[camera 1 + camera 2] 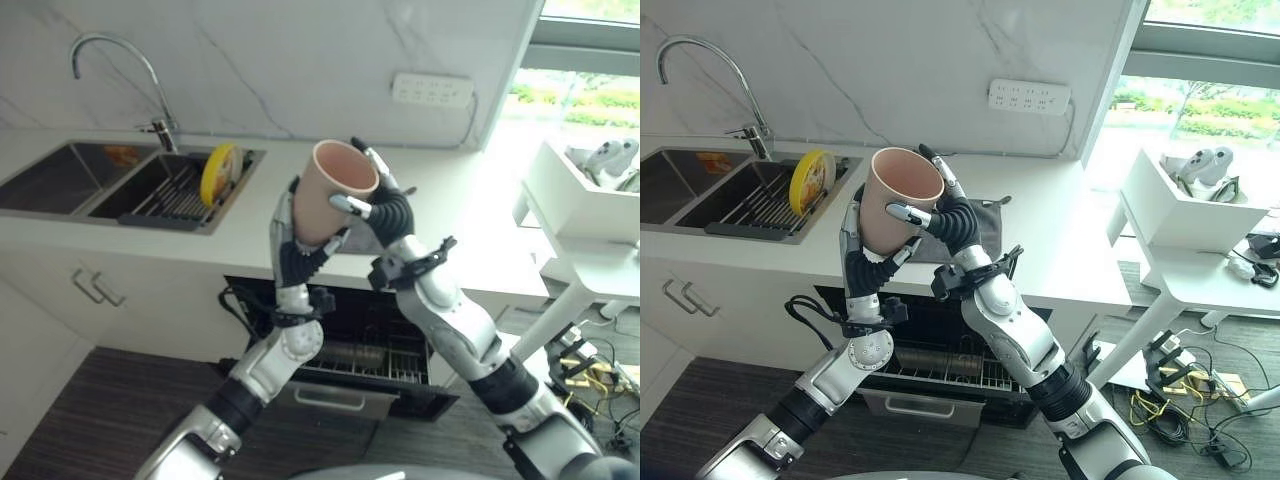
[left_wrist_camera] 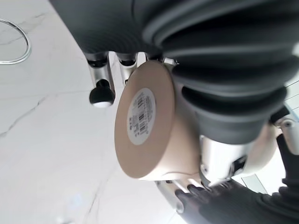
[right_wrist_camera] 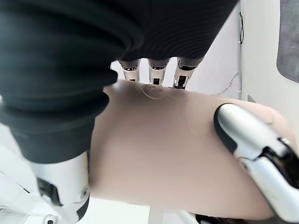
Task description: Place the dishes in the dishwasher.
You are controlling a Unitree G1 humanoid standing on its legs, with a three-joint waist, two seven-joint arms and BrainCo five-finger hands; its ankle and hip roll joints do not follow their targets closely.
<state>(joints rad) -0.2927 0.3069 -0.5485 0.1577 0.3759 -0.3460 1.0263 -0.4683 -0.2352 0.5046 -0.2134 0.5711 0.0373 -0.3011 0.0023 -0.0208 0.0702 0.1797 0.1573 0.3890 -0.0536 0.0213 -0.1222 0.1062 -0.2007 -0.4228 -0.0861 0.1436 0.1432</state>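
Cup (image 1: 330, 200) gripped by left hand (image 1: 292, 250), right hand (image 1: 385, 212) open at it, prob. above dishwasher (image 1: 350, 350).

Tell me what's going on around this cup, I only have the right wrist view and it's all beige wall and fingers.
Observer: The cup is held up in the air above the counter, tilted, its open mouth facing up toward the head camera.
Operator: Is the other hand on it too?
Observer: Yes. The left hand grips the cup's lower body from below, while the right hand is still open at it near the rim.
Operator: Is the dishwasher ready?
Observer: The dishwasher is open under the counter, with its rack showing directly below the two hands.
Operator: Any dishes left?
Observer: A yellow plate stands on edge in the sink, to the robot's left.
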